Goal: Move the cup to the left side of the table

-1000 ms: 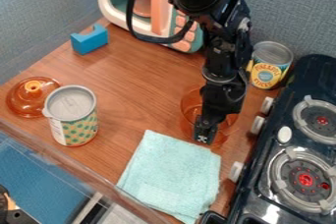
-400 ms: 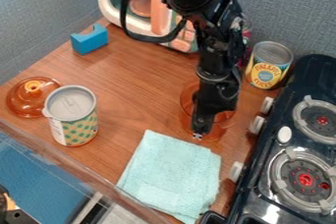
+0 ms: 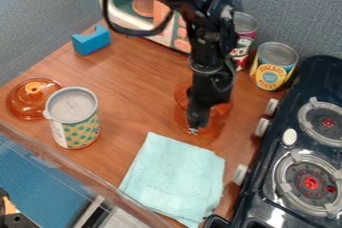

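The gripper [image 3: 194, 127] hangs down over the right-centre of the wooden table [image 3: 133, 79], its lower end overlapping a see-through amber cup [image 3: 218, 119]. The cup stands just behind the light blue cloth and left of the stove. The arm covers the middle of the cup, and how the gripper meets its wall is hard to make out.
A green-dotted can [image 3: 77, 127] and an amber lid [image 3: 30, 104] stand at the left, a blue block [image 3: 91, 40] behind them. The cloth [image 3: 177, 177] lies in front. Two cans [image 3: 272, 74] and a toy microwave [image 3: 133, 19] stand behind; the stove [image 3: 294, 162] is right.
The gripper has moved left and slightly back. The amber cup has shifted a little to the left along with it, and the can behind the arm has come into view.
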Robot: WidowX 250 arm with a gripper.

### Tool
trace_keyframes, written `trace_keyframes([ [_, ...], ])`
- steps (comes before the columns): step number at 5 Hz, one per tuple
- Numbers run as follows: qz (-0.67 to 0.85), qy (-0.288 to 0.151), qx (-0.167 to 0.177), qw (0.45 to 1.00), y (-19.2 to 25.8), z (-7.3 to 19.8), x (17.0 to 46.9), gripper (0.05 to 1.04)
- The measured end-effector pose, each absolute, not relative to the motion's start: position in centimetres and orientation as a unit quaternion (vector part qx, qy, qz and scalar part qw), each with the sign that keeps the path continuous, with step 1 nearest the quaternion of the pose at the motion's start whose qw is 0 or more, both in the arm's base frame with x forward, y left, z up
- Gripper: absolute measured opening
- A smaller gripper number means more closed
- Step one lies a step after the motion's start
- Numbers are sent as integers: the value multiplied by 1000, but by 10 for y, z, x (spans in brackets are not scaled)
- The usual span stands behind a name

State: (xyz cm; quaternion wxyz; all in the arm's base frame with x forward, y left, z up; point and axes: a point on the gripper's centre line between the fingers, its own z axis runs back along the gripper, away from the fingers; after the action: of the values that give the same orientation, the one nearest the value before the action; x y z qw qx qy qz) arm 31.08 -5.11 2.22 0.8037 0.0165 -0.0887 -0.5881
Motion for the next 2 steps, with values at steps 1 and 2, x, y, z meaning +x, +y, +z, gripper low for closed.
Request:
trace_keyframes([
  [1, -565, -119, 34, 816, -33, 42, 310, 64],
  [2, -537, -134, 48, 831, -9, 57, 305, 63],
])
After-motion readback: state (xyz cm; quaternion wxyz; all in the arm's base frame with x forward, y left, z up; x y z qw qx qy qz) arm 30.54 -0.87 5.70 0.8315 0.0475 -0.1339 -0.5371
